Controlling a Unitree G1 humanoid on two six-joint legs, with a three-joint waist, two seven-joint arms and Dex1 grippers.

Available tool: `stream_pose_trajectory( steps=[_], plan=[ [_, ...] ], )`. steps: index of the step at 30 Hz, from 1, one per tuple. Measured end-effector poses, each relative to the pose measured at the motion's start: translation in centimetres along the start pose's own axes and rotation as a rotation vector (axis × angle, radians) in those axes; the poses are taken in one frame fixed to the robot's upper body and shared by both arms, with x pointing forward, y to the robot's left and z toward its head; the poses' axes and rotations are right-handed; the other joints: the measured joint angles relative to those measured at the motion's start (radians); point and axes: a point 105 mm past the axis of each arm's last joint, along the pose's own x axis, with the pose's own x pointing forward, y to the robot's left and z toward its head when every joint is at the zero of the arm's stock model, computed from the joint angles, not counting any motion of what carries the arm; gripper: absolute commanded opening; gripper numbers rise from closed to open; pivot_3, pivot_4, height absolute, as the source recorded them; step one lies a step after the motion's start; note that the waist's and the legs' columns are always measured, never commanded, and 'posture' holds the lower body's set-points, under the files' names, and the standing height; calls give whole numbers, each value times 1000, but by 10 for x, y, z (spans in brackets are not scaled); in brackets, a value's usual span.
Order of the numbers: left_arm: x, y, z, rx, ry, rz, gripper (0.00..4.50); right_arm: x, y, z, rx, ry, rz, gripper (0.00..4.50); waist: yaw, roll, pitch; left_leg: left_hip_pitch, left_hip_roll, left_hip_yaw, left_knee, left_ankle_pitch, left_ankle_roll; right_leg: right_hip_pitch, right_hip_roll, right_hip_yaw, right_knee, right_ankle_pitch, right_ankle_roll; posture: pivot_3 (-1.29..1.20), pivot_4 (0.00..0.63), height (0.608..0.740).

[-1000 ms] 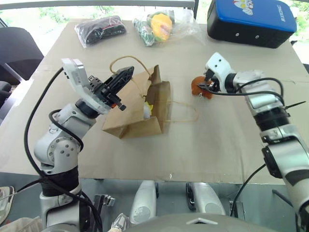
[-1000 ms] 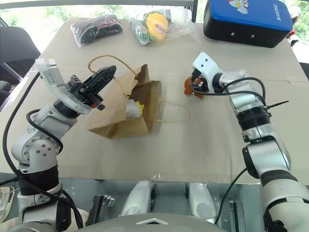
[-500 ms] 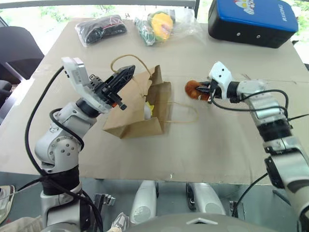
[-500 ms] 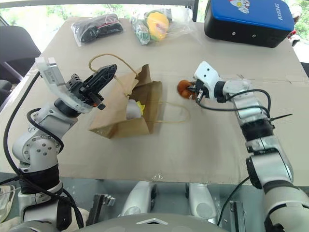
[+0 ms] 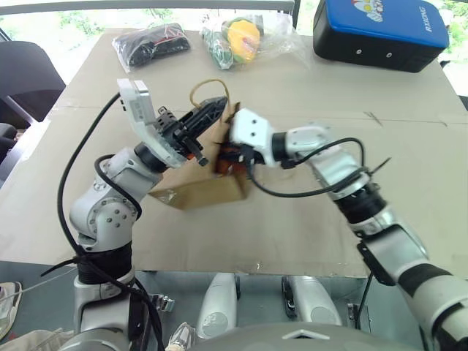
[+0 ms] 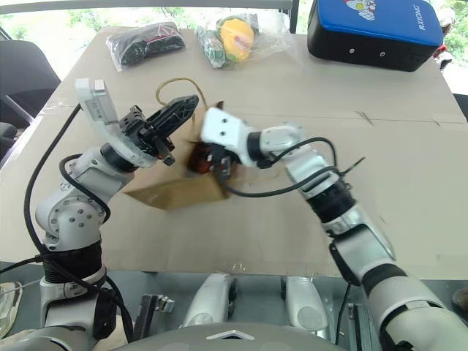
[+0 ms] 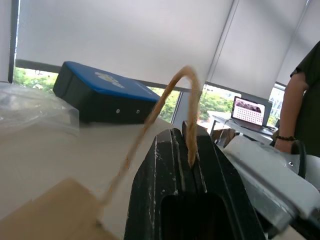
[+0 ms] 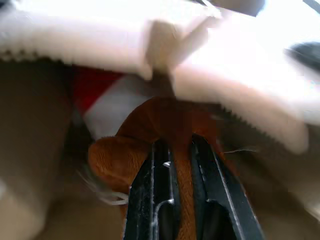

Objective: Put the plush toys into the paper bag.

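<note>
Paper bag [image 5: 201,191] lies near the tabletop's [image 5: 307,241] centre. Along the far edge, left to right: black bundle [image 5: 152,44], bagged item [image 5: 241,38], hard case [image 5: 380,33] at the far right corner.

Brown-orange plush toy [image 8: 165,125] at mouth of brown paper bag [image 5: 208,191] lying on bench; white-red toy [image 8: 107,100] inside.

Bright daylight from windows behind table; head views sharp, right wrist view blurry w/ blown-out glare.
</note>
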Motion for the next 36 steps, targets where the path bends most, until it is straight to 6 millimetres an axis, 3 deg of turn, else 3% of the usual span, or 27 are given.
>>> stream_pose_trajectory(
  steps=[2, 13, 18, 21, 24, 29, 36],
  plan=[
    [-6, 1, -5, -9, 10, 23, 0, -1, -1, -9, 12, 12, -5, 2629, 6, 0, 0, -1, -2, 0, 0, 0, 0, 0, -2, 0, -1, 0, 0, 0, 150, 740],
    [-28, 11, -1, 1, -19, 127, 0, -63, -6, -37, 173, 62, -126, 2629, 0, 0, 0, 0, -1, 0, 0, 0, 1, 0, -2, -1, 0, 0, 0, 0, 150, 740],
    [-28, 12, 5, 17, -46, 131, 0, -105, 8, -58, 507, 102, -285, 2629, 4, 0, 0, 0, -2, 0, 0, 0, 1, 0, -2, 0, 0, 0, 0, 0, 150, 740],
    [-28, 11, 9, 12, -67, 124, 0, -117, 32, -75, 712, 129, -308, 2629, 3, -1, 0, 0, -1, 0, 0, 0, 1, 1, -1, 0, 0, 0, 0, 0, 150, 740],
    [-28, 11, 20, 11, -107, 116, 0, -120, 54, -93, 880, 154, -323, 2629, -2, -1, 0, 0, -1, 0, 0, 0, 1, 1, -1, 1, 0, 0, 0, 0, 150, 740],
    [-30, 11, 24, 4, -125, 107, 0, -109, 57, -92, 1015, 76, -334, 2629, -5, -1, 0, 1, -1, 1, 0, 0, 1, 1, 1, 2, 1, 0, 0, 0, 150, 740],
    [-32, 11, 24, -1, -127, 113, 0, -74, 32, -89, 1107, -55, -297, 2629, -7, -1, -1, 1, 0, 1, 0, 0, 1, 1, 1, 2, 1, 0, 0, 0, 150, 740]
  ],
)
